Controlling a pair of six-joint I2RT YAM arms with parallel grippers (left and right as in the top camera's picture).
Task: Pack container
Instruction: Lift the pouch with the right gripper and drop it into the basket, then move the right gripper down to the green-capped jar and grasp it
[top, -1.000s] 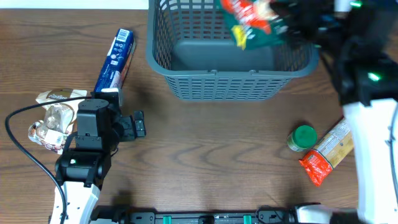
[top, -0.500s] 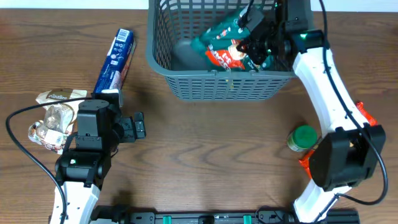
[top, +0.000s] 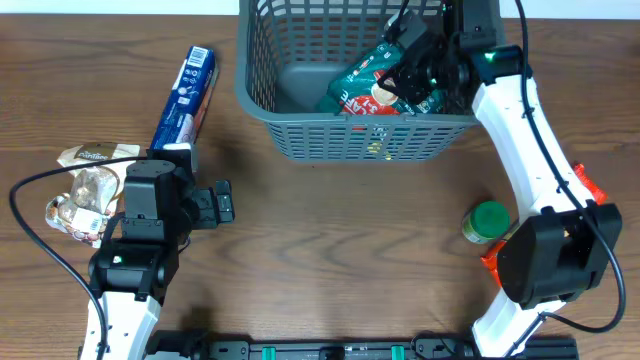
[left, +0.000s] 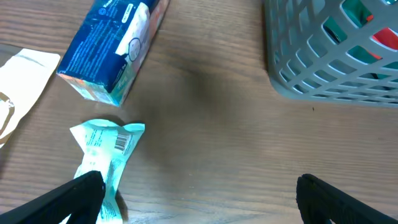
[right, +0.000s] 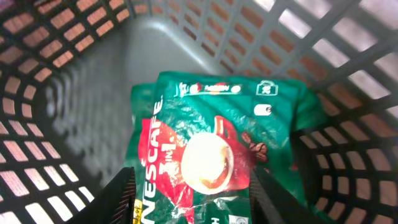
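Container position: far centre of the bench, upright, open side up. A green and red coffee-mix packet lies inside it, toward the right-hand end, tilted against the lattice wall. The right gripper is lowered into the container over that packet. Its fingers sit one on each side of the packet's near edge; whether they clamp it cannot be told. The left gripper hovers well above the bench, left of the container, fingers spread wide and holding nothing. Ahead of it lie a blue carton and a pale green wrapped packet. A green-lidded jar stands on the bench at right.
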